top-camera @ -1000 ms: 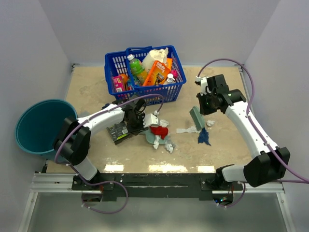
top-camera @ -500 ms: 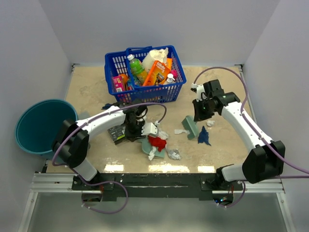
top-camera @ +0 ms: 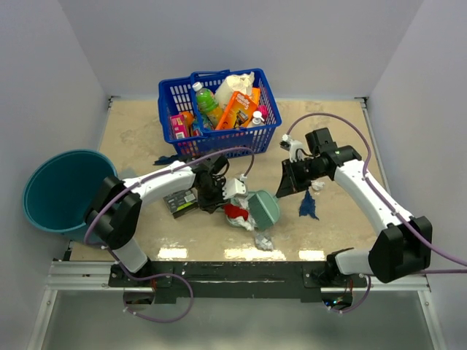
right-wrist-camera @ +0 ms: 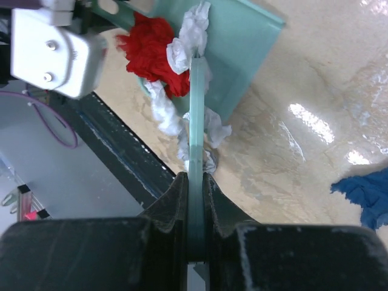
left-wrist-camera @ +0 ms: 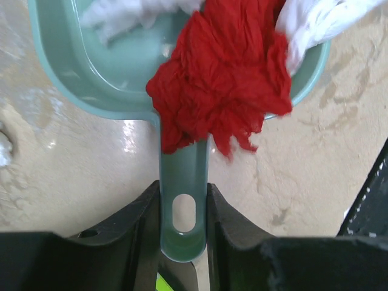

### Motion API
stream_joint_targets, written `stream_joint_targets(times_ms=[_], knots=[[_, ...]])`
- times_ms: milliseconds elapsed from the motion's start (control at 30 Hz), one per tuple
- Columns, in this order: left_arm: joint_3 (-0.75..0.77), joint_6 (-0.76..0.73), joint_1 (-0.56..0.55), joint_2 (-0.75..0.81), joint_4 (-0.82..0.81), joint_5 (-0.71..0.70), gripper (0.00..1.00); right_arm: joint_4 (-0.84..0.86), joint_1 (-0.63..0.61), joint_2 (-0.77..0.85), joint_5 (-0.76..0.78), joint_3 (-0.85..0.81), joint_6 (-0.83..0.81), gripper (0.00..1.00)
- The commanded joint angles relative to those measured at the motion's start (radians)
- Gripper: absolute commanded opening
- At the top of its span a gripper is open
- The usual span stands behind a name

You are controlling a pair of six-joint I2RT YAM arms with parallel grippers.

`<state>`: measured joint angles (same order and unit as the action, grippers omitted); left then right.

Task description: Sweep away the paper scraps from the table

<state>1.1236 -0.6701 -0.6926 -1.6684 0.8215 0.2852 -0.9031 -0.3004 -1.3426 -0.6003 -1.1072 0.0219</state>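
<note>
**Insp. A:** Claw status?

**Insp. B:** Left claw [left-wrist-camera: 184, 209] is closed on the dustpan [left-wrist-camera: 109, 73] handle. Right claw [right-wrist-camera: 195, 188] is pinched narrow on the brush [right-wrist-camera: 195, 121], which sits edge-on at the pan mouth.

**A:** Scraps, where?

**B:** Red wad [left-wrist-camera: 224, 85] is in the pan, spilling over the handle end. White shreds [right-wrist-camera: 167, 115] are partly in and partly at the lip. Dark blue scrap [top-camera: 307, 206] lies on the bench [top-camera: 139, 131], right of the pan and apart from it. Grey-white wad [top-camera: 263, 240] is near the front rail. Another blue bit [top-camera: 166, 159] is left of the basket [top-camera: 219, 138].

**A:** Recs for the current step?

**B:** My judgement: hold the pan lip flat on the bench and draw the brush toward it in short, low strokes. Clear the lip shreds first, then fetch the outliers. Don't tip the pan, as the red wad looks ready to fall off the back.

**A:** Labels, brands?

**B:** Basket goods and the black-green packet [top-camera: 181, 200] carry print, but it's too small to read. No markings seen on pan or brush.
</note>
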Motion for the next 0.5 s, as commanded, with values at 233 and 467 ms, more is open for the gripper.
stream_joint_targets(times_ms=[233,467], knots=[[-0.099,0.124,0.014,0.056,-0.243,0.062,0.0,-0.051,0.003,0.051,0.003,-0.154,-0.06,0.0],[-0.199,0.168,0.067,0.148,-0.402,0.077,0.0,-0.135,0.007,0.054,0.014,-0.255,-0.135,0.0]])
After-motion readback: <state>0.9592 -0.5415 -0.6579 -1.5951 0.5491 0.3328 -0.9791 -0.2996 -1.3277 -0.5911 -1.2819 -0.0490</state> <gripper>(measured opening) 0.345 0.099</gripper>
